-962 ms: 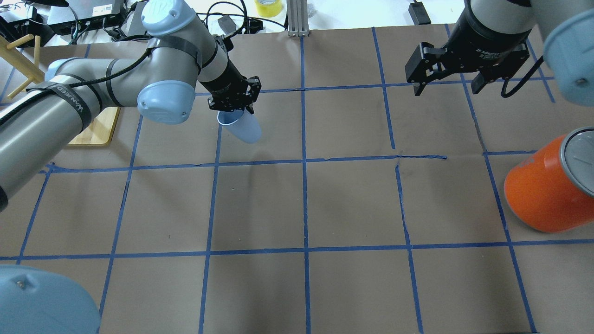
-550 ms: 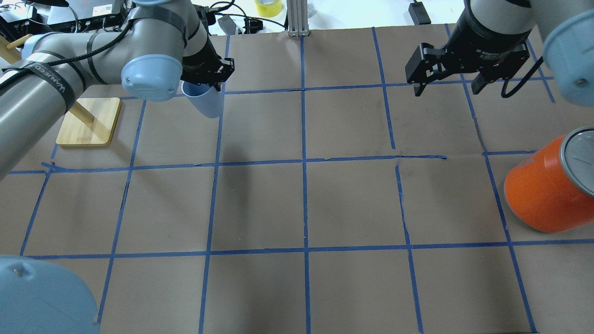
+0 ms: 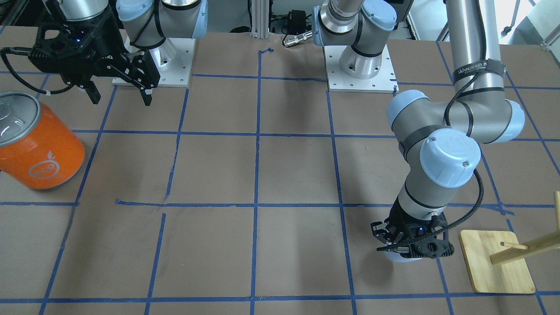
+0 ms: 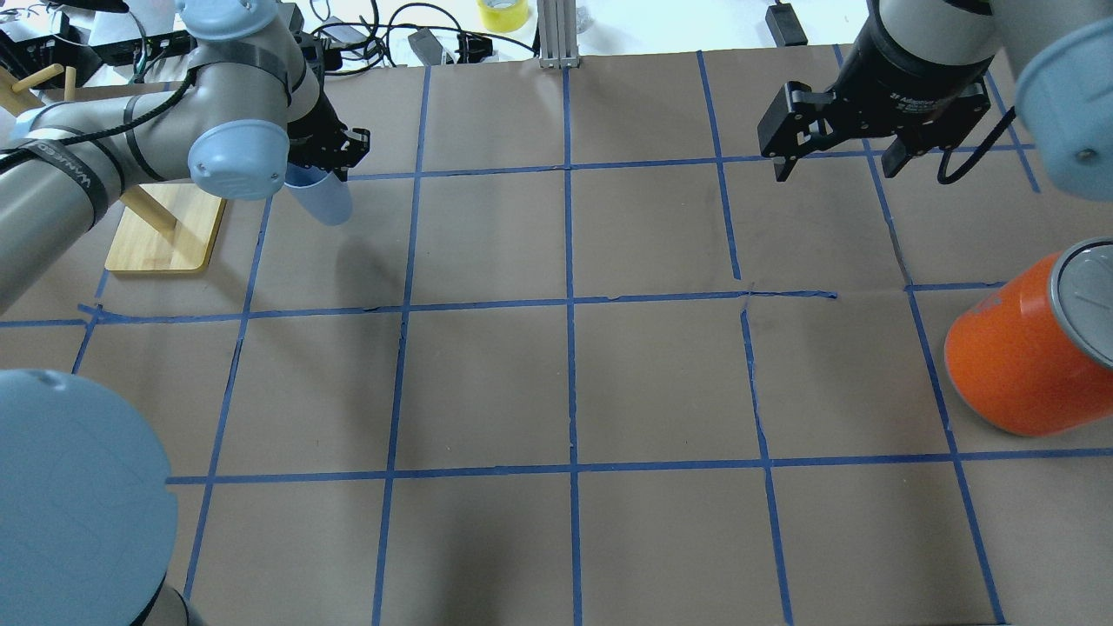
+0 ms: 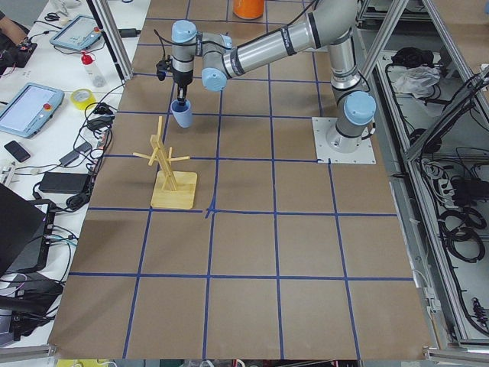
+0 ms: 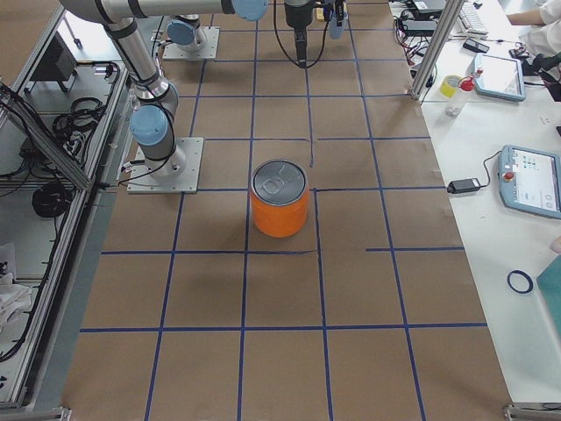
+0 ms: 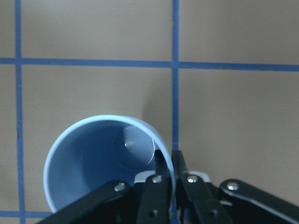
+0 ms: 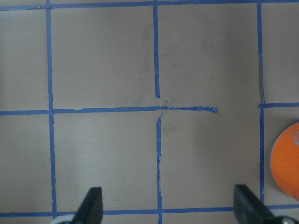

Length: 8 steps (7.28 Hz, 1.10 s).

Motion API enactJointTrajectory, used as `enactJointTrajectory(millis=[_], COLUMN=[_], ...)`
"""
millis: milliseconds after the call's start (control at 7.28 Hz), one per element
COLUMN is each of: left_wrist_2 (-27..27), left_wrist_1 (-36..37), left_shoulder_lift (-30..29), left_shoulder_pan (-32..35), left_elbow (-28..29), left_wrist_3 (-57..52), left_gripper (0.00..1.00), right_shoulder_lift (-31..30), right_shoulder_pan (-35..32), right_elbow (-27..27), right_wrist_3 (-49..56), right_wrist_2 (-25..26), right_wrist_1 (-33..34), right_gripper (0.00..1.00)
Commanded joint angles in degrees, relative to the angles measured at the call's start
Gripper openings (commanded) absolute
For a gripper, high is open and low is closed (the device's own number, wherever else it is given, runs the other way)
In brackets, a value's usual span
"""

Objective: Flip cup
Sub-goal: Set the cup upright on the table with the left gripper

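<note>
The pale lavender-blue cup (image 4: 322,196) hangs mouth-up from my left gripper (image 4: 329,165), which is shut on its rim at the table's far left. In the left wrist view the cup (image 7: 93,158) opens toward the camera, one finger inside the rim and one outside (image 7: 167,170). In the front view only the cup's bottom (image 3: 399,257) shows under the gripper (image 3: 409,250). In the left side view the cup (image 5: 182,115) hangs above the paper. My right gripper (image 4: 835,161) is open and empty, high over the far right; its fingertips (image 8: 93,205) show wide apart.
A wooden peg stand on a bamboo base (image 4: 165,235) stands just left of the cup. A large orange can with a silver top (image 4: 1026,348) stands at the right edge. Brown paper with a blue tape grid (image 4: 569,304) covers the table.
My left arm has carried the cup left and toward the far side, from near the middle-left squares to beside the wooden stand. The right arm has not moved.
</note>
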State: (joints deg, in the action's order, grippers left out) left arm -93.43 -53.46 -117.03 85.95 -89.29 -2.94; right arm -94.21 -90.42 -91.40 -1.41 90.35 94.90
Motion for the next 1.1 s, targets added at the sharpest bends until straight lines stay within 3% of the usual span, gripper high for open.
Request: enactJointTrajectory(millis=[0, 137, 275, 412, 687, 962], left_wrist_2=[-0.3, -0.3, -0.5, -0.4, -0.6, -0.6], left_wrist_1=[1.6, 1.6, 1.5, 1.4, 0.7, -5.5], left_shoulder_lift=[-2.7, -2.9, -2.9, -2.4, -0.8, 3.5], left_shoulder_pan=[-0.2, -0.2, -0.2, -0.2, -0.1, 0.4], left_elbow=[-1.2, -1.2, -0.9, -0.9, -0.8, 0.7], left_wrist_3=[0.0, 0.1, 0.0, 0.4, 0.5, 2.1], left_gripper=[0.00, 0.00, 0.23, 0.97, 1.00, 1.00], right_shoulder_lift=[0.0, 0.0, 0.0, 0.0, 0.0, -0.1], right_shoulder_pan=[0.0, 0.0, 0.0, 0.0, 0.0, 0.0], right_elbow=[-0.1, -0.1, -0.1, -0.1, -0.1, -0.1], right_wrist_3=[0.0, 0.0, 0.0, 0.0, -0.1, -0.1], right_wrist_2=[0.0, 0.0, 0.0, 0.0, 0.0, 0.0], right_wrist_1=[-0.1, 0.0, -0.1, -0.1, -0.2, -0.2], right_gripper=[1.00, 1.00, 1.00, 1.00, 1.00, 1.00])
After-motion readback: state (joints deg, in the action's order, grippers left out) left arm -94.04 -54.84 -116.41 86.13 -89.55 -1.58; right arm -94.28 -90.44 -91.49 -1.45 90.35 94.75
